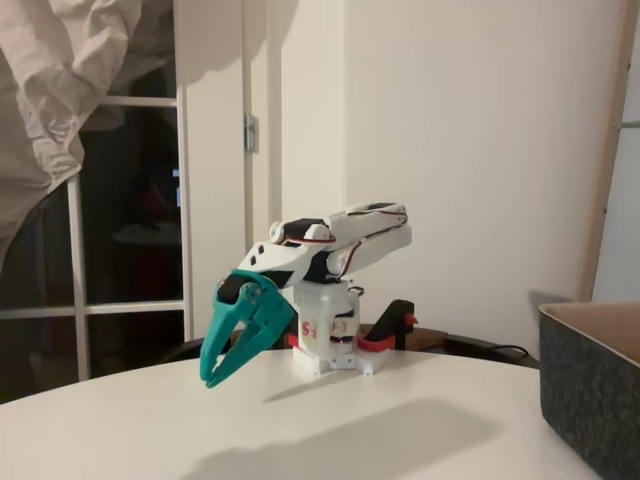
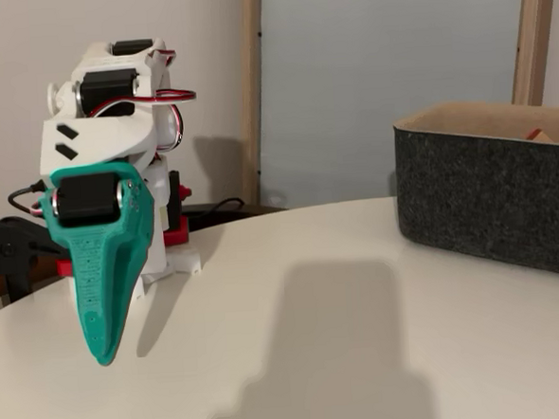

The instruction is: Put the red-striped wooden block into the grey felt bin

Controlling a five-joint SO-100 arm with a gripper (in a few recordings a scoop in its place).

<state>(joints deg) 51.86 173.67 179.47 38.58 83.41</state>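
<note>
One white arm sits folded at the far side of the round white table [image 1: 330, 420], its base planted near the table's far edge in both fixed views. The teal gripper [image 1: 212, 378] hangs off the low end of the arm and points down at the tabletop, its tip just above the surface or barely touching it; I cannot tell which. In a fixed view the two teal fingers [image 1: 225, 350] show a narrow gap along their length and meet, or nearly meet, at the tip, with nothing between them, so the pincer looks clenched and empty. In the other fixed view the gripper [image 2: 104, 348] is seen edge-on as a single tapering blade, which hides how its jaws stand.

The grey felt bin [image 2: 488, 206] stands on the right side of the table, well apart from the arm, upright, with its pale tan lining showing along the rim. In a fixed view the bin [image 1: 590, 390] is cut off by the right edge. Just over its far rim a small reddish-brown corner [image 2: 535, 134] peeks out inside the bin; it is too small to say whether this is the red-striped wooden block.

A dark window [image 1: 130, 230] with a pale crumpled cloth [image 1: 60, 90] hanging over it stands behind the table on the left.
</note>
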